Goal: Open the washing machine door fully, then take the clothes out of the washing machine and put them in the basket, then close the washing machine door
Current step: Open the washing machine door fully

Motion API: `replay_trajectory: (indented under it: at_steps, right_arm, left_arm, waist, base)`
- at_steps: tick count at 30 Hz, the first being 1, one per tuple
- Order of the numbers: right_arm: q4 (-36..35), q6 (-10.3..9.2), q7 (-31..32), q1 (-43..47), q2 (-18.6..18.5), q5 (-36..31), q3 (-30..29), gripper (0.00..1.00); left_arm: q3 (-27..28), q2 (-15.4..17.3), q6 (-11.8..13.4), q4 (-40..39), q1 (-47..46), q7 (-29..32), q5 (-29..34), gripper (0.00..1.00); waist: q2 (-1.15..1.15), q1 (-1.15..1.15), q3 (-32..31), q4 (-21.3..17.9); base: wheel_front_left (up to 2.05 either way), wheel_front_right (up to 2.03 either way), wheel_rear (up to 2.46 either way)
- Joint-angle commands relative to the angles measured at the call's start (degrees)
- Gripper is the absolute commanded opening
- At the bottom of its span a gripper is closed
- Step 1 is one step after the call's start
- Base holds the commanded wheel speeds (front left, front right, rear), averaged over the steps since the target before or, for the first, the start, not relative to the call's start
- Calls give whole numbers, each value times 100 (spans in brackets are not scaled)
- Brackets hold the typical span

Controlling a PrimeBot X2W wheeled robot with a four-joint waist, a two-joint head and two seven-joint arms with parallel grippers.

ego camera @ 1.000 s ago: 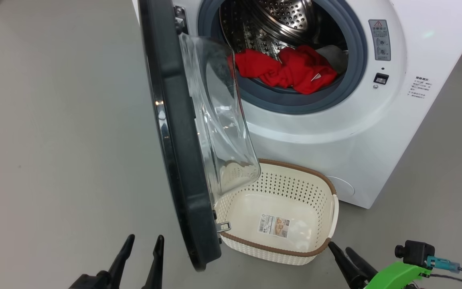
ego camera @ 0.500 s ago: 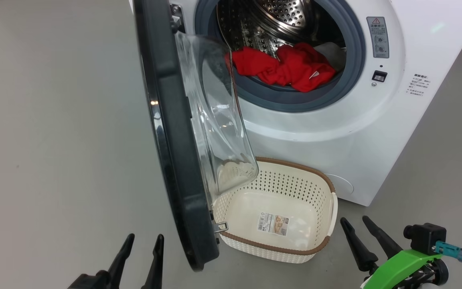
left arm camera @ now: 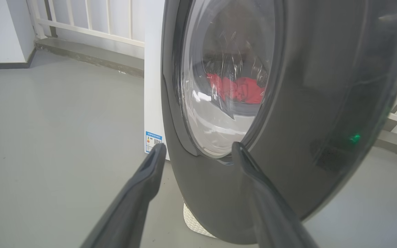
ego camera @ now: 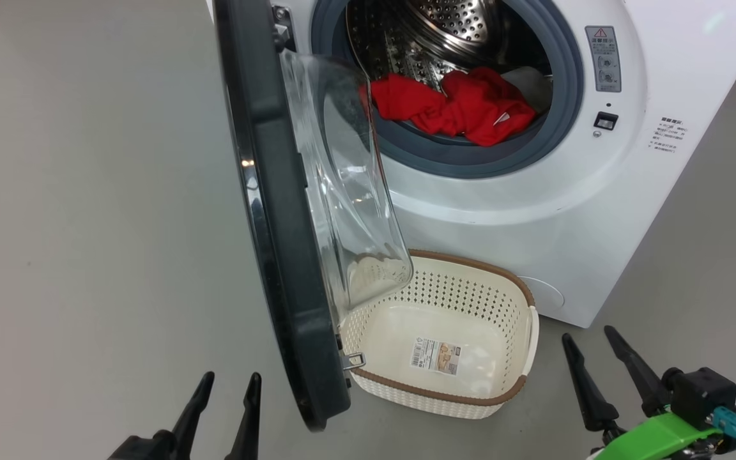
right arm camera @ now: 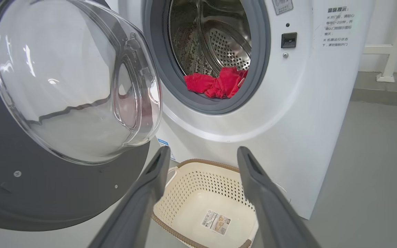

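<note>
Head view shows me the clothes [ego camera: 464, 108] lying ahead and left of my nearer right claw [ego camera: 586, 333], spread wide, holding nothing.

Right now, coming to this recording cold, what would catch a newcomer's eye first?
The bright red clothes heaped at the mouth of the white washing machine stand out first. Next comes the big black-rimmed washing machine door, swung open at centre left, and the empty cream basket on the floor below it.
</note>
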Motion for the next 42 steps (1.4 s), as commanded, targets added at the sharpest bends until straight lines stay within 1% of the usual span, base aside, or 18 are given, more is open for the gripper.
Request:
replay_trajectory:
  at_steps: [1, 5, 10, 24, 25, 26, 27, 28, 33, 37, 39, 42]
  right_arm:
    - [-257, 43, -68, 50, 13, -196, -20, 100]
    - [-395, 43, -68, 230, 144, -389, -213, 100]
    - [-316, 43, -68, 362, 234, -478, -312, 100]
    - [-323, 43, -69, 366, 257, -523, -311, 100]
    - [-326, 43, -69, 363, 256, -526, -312, 100]
    - [-329, 43, -69, 360, 255, -528, -313, 100]
    - [-329, 43, -69, 360, 255, -528, -313, 100]
    - [-332, 43, -69, 356, 255, -531, -313, 100]
    - [-342, 43, -69, 331, 247, -520, -296, 100]
    - [-351, 43, -69, 304, 239, -528, -274, 100]
    - [-363, 43, -69, 288, 238, -528, -273, 100]
    - [-376, 43, -69, 261, 225, -508, -265, 100]
  left_arm:
    - [191, 43, -14, -155, -112, -71, 10, 100]
    - [189, 43, -19, -156, -108, -71, 23, 100]
    - [182, 43, -26, -165, -104, -71, 29, 100]
    - [190, 43, -30, -206, -108, -71, 10, 100]
    - [200, 43, -28, -223, -111, -71, -18, 97]
    - [223, 43, -19, -260, -120, -71, -50, 36]
    - [223, 43, -19, -260, -120, -71, -50, 36]
    - [252, 43, -16, -311, -129, -71, -97, 0]
    - [501, 43, 42, -829, -239, -71, -166, 0]
    - [725, 43, 121, -1631, -423, -71, -387, 0]
    - [691, 43, 134, -2110, -524, -71, -374, 0]
    - [373, 43, 109, -2651, -639, -71, -167, 0]
  waist:
    - [0, 0, -11, 2]
    - [0, 0, -34, 4]
    - [0, 0, -43, 5]
    - [0, 0, -33, -17]
    - [0, 0, -31, -16]
    - [0, 0, -28, -14]
    - [0, 0, -28, -14]
    - [0, 0, -25, -13]
    - [0, 0, -8, -11]
    - [0, 0, 18, -24]
    - [0, 0, 35, -34]
    - [0, 0, 70, -42]
  base:
    - [0, 0, 0]
    - [0, 0, 0]
    - [0, 0, 0]
    - [0, 0, 0]
    - [0, 0, 0]
    - [0, 0, 0]
    - [0, 0, 0]
    - [0, 0, 0]
    - [0, 0, 0]
    - [0, 0, 0]
    - [0, 0, 0]
    - [0, 0, 0]
